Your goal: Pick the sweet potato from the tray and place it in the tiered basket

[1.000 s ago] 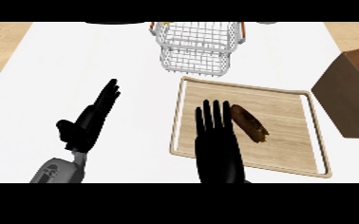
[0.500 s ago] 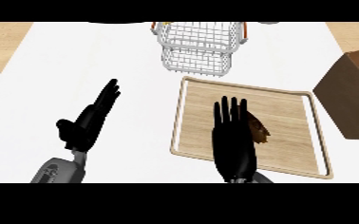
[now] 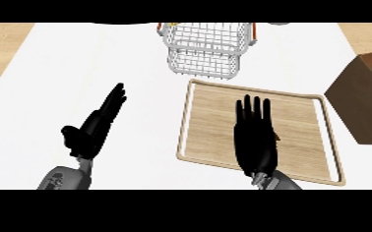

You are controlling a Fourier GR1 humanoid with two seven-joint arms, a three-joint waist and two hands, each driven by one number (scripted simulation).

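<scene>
The black left hand (image 3: 98, 128) rests open at the left of the white counter (image 3: 87, 59). The white wire tiered basket (image 3: 207, 49) stands behind the flat wooden tray (image 3: 305, 108). The black right hand (image 3: 254, 137), fingers straight, covers the brown sweet potato (image 3: 277, 137), which peeks out on its right.

**A Kitchen Worktop**

This is looking like a kitchen, seen steeply from above. A white counter (image 3: 87, 59) is filling most of the view, with pale wood (image 3: 15, 32) showing past its far corners. A wooden tray (image 3: 210, 108), much like a serving or cutting board, is lying flat on the counter. Just beyond it a tiered wire basket (image 3: 207, 44), the kind kept for produce, is standing upright. A brown box (image 3: 356, 98) is sitting at the right edge.
</scene>
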